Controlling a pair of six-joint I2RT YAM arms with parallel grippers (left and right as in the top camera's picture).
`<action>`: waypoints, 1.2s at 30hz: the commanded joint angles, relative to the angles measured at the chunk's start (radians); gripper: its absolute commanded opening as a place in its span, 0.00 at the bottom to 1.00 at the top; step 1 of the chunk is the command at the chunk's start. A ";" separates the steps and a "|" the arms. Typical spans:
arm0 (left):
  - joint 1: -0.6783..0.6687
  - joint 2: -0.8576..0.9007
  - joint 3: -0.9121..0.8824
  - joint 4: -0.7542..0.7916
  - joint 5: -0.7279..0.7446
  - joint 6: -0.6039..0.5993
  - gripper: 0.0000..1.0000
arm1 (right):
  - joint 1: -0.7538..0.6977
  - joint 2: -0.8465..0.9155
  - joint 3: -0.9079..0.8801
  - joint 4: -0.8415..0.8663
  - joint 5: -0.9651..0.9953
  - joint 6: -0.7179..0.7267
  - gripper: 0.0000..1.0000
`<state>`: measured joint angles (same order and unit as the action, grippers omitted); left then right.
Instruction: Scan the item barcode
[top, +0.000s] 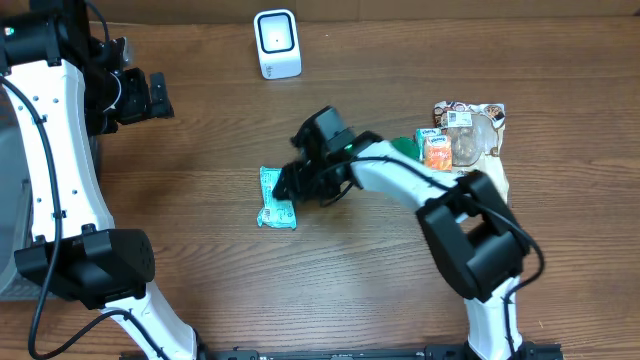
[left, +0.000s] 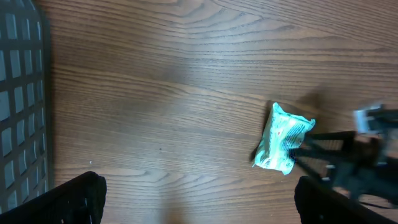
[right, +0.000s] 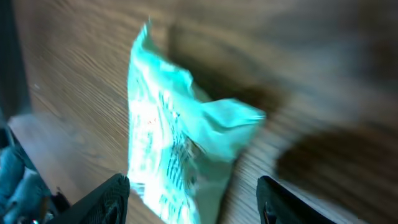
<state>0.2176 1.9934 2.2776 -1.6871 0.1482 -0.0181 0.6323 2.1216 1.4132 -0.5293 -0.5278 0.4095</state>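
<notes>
— Trouble spots, left to right?
— Left gripper (top: 160, 97) hangs wide open and empty, well apart from everything, so it's harmless. The teal packet (top: 277, 200) lies on the table (top: 200, 250) between the right gripper's (top: 290, 183) parted fingers, not held.
— And the risk?
— Closing on crinkly film might pinch only an edge. The packet could slip or twist, hiding its barcode from the scanner (top: 277, 43) beyond.

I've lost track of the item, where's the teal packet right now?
In the overhead view the teal packet lies on the table near centre, at the tip of the right claw, with the white scanner beyond it at the far edge.
</notes>
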 joint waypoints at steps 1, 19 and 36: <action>0.002 -0.024 0.020 -0.002 -0.002 0.019 1.00 | 0.007 0.047 0.007 0.017 0.023 -0.014 0.64; 0.002 -0.024 0.020 -0.002 -0.002 0.019 1.00 | 0.007 0.146 0.007 0.165 -0.104 0.039 0.30; 0.002 -0.024 0.020 -0.002 -0.002 0.018 1.00 | -0.110 0.001 0.010 0.102 -0.279 0.034 0.04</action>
<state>0.2180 1.9934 2.2776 -1.6875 0.1482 -0.0181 0.5549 2.2272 1.4303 -0.4114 -0.7734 0.4480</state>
